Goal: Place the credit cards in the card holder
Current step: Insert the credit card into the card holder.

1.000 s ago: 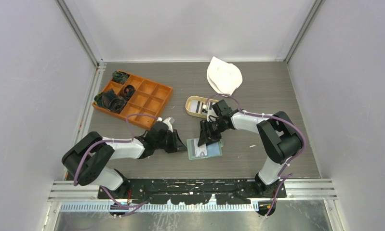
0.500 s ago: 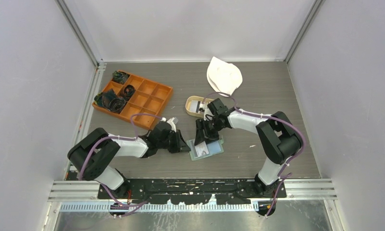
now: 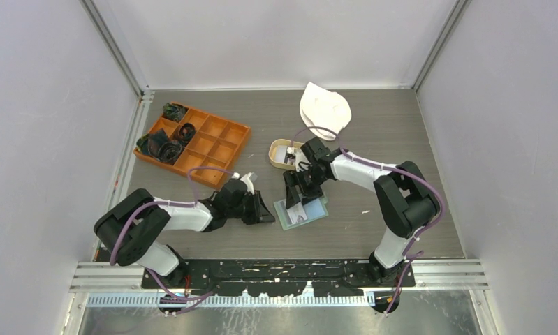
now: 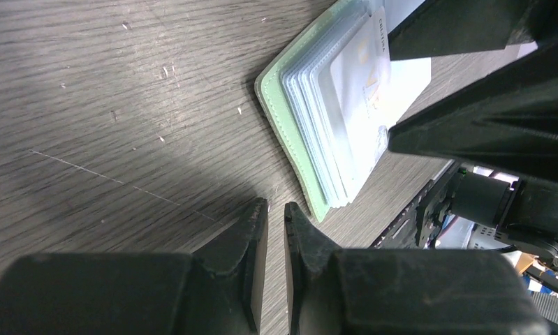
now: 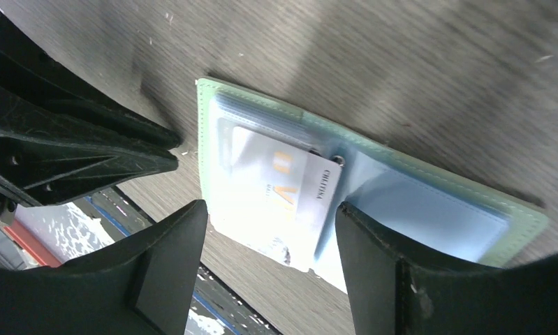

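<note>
Two right gripper (image 5: pixel 270 209) fingers (image 5: pixel 167 272) flank one card (image 5: pixel 283 188) on one card holder (image 5: pixel 429 209).

orange compartment box (image 3: pixel 220 148), white cloth (image 3: pixel 325 112), tan oval tray (image 3: pixel 275 151)

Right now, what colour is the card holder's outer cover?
Sage green. The card holder lies open, and its green border shows best in the right wrist view.

Left arm (image 3: pixel 185 218) and right arm (image 3: pixel 356 171) of white link shells between bulky black joint housings, thin purple cable (image 3: pixel 207 168) looping along each, black mounting plate (image 3: pixel 276 269) at lower centre, left end effector (image 4: pixel 276 209) and right end effector (image 5: pixel 270 213) with matte black wedge-shaped fingers
</note>
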### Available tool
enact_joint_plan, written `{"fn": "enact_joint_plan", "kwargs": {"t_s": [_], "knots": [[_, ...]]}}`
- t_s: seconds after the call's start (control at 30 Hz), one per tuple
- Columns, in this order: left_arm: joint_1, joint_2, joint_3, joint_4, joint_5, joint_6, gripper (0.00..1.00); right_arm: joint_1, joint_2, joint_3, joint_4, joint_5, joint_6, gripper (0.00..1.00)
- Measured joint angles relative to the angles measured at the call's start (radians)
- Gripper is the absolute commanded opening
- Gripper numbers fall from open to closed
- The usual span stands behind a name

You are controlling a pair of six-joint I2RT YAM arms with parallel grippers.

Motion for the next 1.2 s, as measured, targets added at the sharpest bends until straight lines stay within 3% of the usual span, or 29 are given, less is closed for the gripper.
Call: {"fn": "enact_joint_plan", "kwargs": {"t_s": [0.1, 0.3, 0.4, 0.77, 1.2], "knots": [[0.000, -0.003, -0.003, 0.000, 0.000, 0.000, 0.17, -0.023, -0.001, 0.010, -0.019, 0.004, -0.024, 0.68], [0.000, -0.003, -0.004, 0.002, 0.000, -0.001, 0.17, -0.060, -0.007, 0.015, -0.052, 0.031, -0.064, 0.19], [-0.001, -0.003, -0.004, 0.002, 0.000, -0.002, 0.17, -0.069, -0.007, 0.020, -0.068, 0.052, -0.078, 0.07], [-0.026, 0.017, 0.011, 0.009, -0.001, -0.006, 0.17, -0.068, 0.060, 0.042, -0.113, 0.077, -0.102, 0.03], [-0.038, 0.111, 0.063, 0.077, 0.032, -0.024, 0.16, -0.037, 0.080, 0.048, -0.120, -0.007, -0.104, 0.03]]}}
